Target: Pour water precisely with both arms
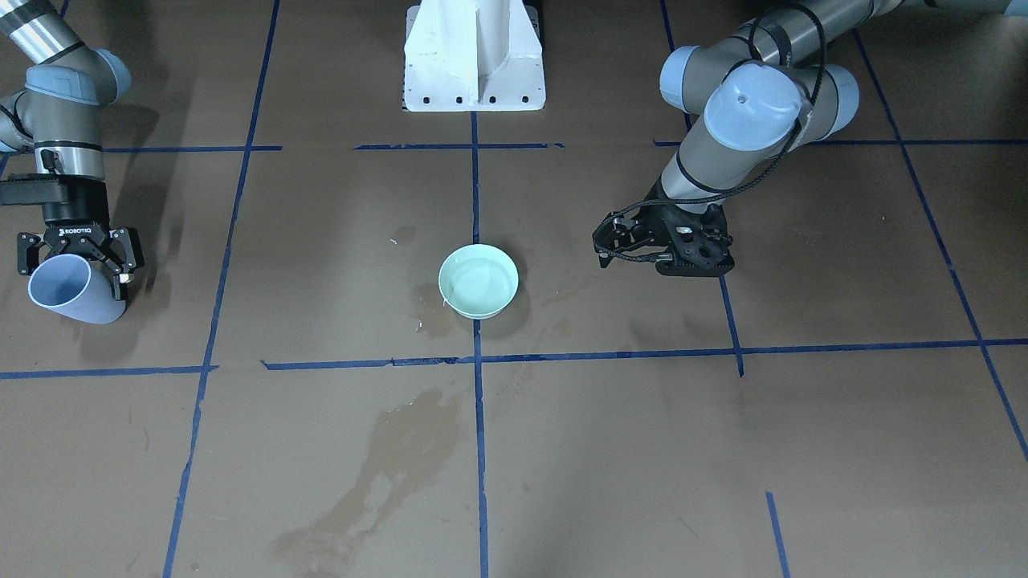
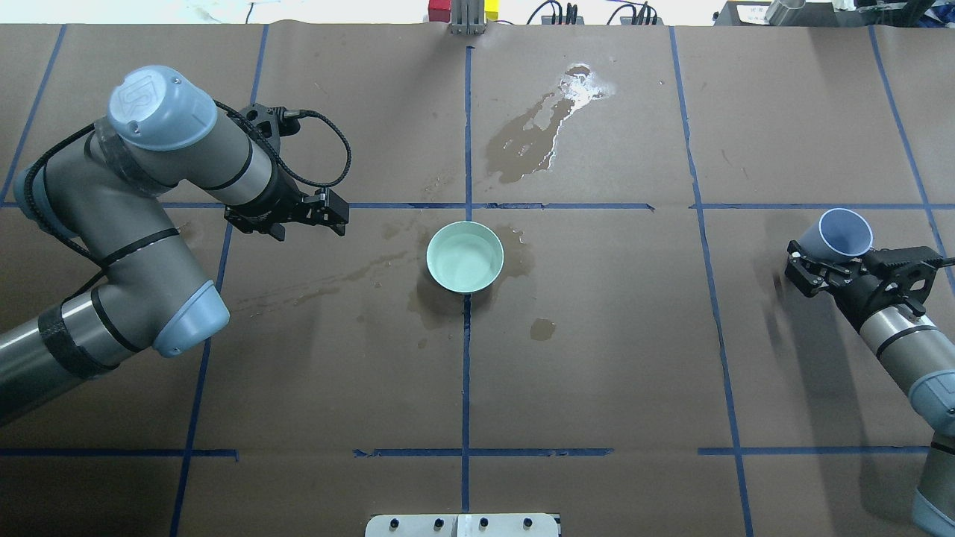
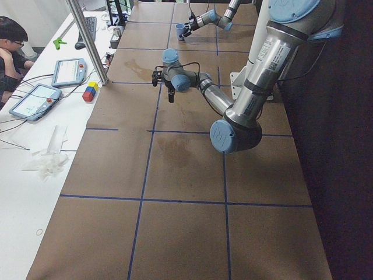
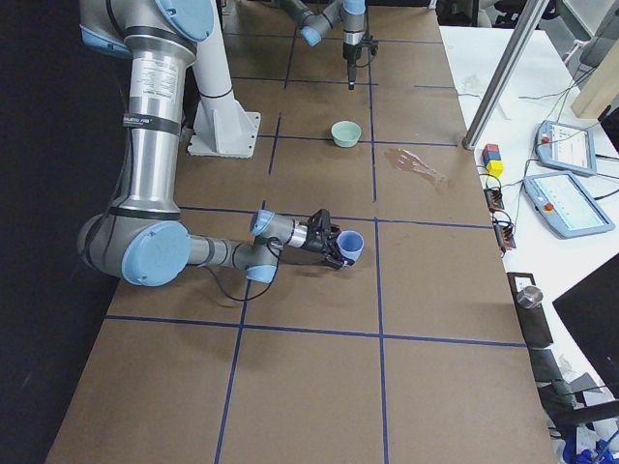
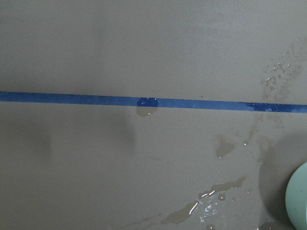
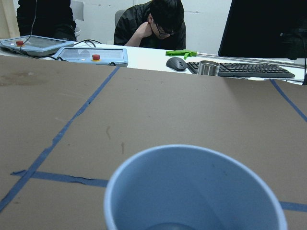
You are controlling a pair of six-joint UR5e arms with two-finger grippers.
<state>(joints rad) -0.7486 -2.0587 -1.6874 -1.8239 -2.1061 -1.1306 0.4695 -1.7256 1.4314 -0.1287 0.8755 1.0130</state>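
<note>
My right gripper [image 2: 835, 257] is open around a light-blue cup [image 2: 845, 233] standing at the table's right end. The cup also shows in the front view [image 1: 71, 289] and fills the right wrist view [image 6: 192, 191], where little if any water is visible in it. A mint-green bowl [image 2: 465, 256] stands at the table's centre with clear water [image 1: 479, 277] in it. My left gripper [image 2: 337, 215] hangs pointing down, left of the bowl and apart from it. It looks open and empty. The bowl's rim [image 5: 298, 201] shows in the left wrist view.
Wet spill patches darken the brown paper beyond the bowl [image 2: 533, 138] and around it [image 2: 425, 302]. The white pedestal [image 1: 474, 60] stands at the robot's side. Beyond the far edge is a desk with tablets [image 4: 566, 203], a keyboard and a seated person [image 6: 153, 24].
</note>
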